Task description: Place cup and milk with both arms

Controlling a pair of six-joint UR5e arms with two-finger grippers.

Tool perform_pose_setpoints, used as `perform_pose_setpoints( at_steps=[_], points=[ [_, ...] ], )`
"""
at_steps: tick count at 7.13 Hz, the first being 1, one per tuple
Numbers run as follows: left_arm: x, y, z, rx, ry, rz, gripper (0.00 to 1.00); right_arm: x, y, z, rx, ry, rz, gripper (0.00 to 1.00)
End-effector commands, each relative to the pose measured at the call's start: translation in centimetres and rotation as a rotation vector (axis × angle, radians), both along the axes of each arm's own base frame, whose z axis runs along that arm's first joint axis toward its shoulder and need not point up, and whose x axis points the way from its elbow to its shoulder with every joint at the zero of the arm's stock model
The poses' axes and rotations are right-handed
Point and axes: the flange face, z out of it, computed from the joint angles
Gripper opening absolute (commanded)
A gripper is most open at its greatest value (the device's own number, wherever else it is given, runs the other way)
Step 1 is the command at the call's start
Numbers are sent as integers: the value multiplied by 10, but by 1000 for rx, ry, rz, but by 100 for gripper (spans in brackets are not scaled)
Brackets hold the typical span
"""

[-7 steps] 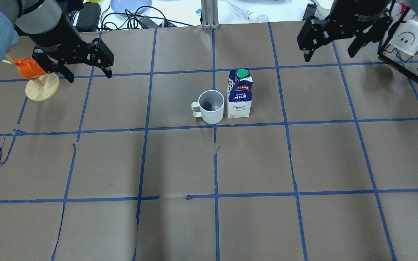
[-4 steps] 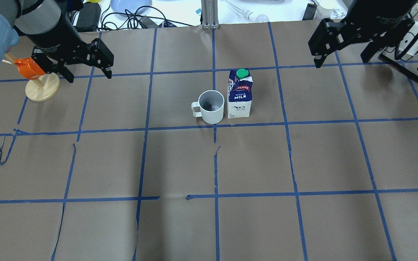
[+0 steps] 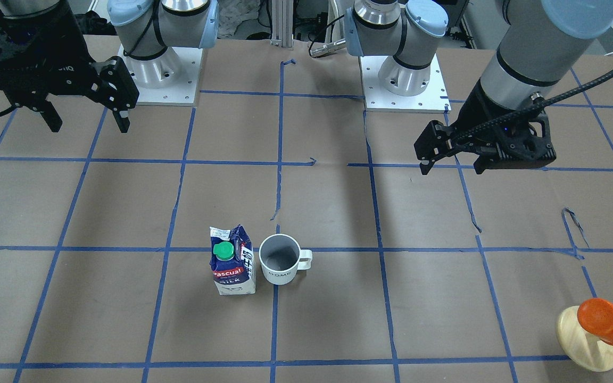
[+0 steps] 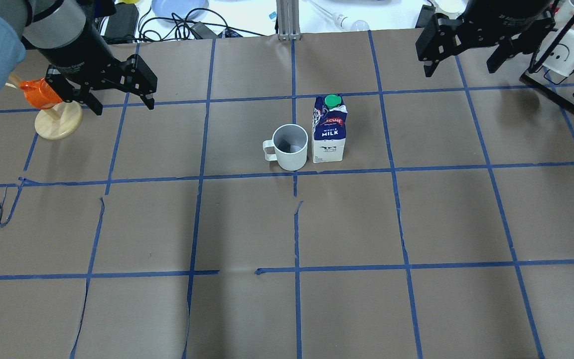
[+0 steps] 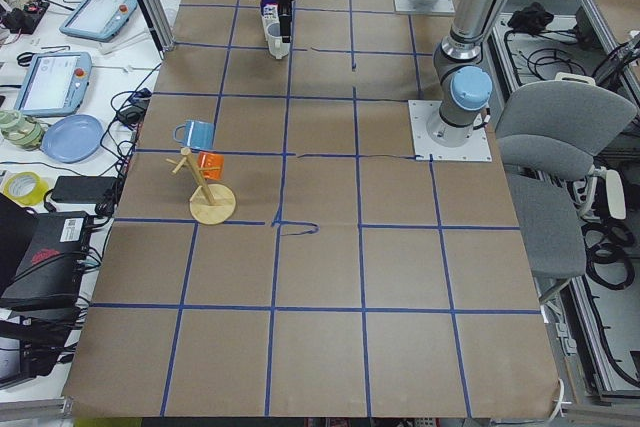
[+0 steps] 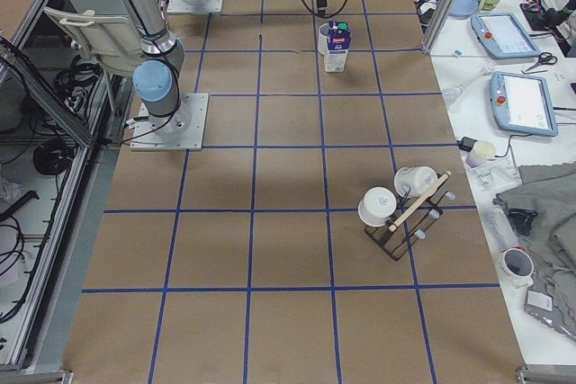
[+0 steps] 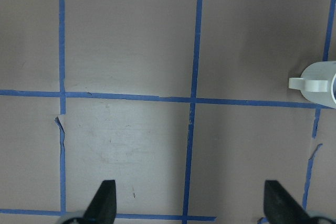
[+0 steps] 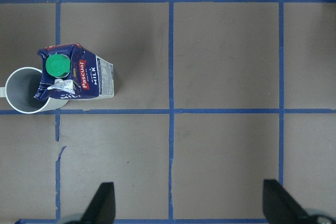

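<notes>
Our left gripper and right gripper gape empty. We judge the milk, well off the right one, crushable: squeeze mid-body; the rigid cup, by its wall.

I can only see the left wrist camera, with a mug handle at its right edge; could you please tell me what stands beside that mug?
Observer: The milk carton stands upright close beside the cup, on the side away from its handle.
Operator: Thank you. Is the right gripper holding anything?
Observer: No, the right gripper hangs open and empty, well off from both.
</notes>
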Motion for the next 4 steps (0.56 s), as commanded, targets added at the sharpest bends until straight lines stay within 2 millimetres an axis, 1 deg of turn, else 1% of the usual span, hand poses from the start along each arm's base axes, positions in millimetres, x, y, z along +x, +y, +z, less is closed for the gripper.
perform_pose_setpoints(
  at_steps=[1,4],
  points=[
    [0,0,-1,1,0,1,100,1,-3,-4,5,-3,-8,100],
    [1,-1,-2,4,2,2,100,0,-3,-5,15,-1,-8,100]
  ],
)
